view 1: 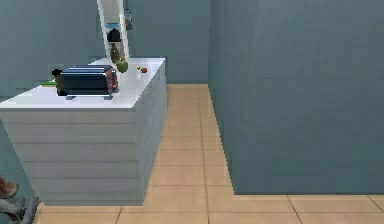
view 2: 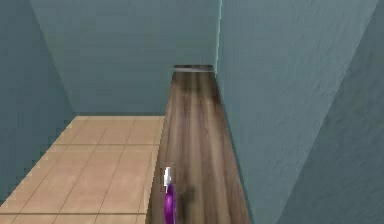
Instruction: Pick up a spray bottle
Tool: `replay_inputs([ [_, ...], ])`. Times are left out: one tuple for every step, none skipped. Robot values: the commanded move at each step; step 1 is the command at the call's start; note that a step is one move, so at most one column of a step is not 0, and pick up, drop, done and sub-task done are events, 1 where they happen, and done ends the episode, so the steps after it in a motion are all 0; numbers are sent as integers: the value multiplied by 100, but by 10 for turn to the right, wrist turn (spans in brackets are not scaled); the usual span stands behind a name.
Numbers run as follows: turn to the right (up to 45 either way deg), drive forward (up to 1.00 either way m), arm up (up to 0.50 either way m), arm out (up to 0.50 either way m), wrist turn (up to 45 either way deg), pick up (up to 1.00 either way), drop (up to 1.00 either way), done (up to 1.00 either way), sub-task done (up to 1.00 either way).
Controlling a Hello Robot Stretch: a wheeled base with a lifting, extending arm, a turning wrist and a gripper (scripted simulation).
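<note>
A purple bottle with a white top (view 2: pixel 170 197) stands on a long brown wooden top (view 2: pixel 196 120), close to the arm side view's bottom edge. Its slim body and white head suit a spray bottle. The wooden top runs away along a teal wall (view 2: pixel 300 100) to a far corner.
In the forward view a white panelled counter (view 1: pixel 90 140) carries a dark toaster (view 1: pixel 86 80), a dark bottle (view 1: pixel 115 50), a green round thing (view 1: pixel 123 66) and a small red thing (view 1: pixel 141 70). Tan tiled floor (view 1: pixel 190 130) runs between that counter and the teal wall (view 1: pixel 300 90).
</note>
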Motion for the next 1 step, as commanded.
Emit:
replay_inputs([
  [0,0,28,0,0,0,0,0,0],
])
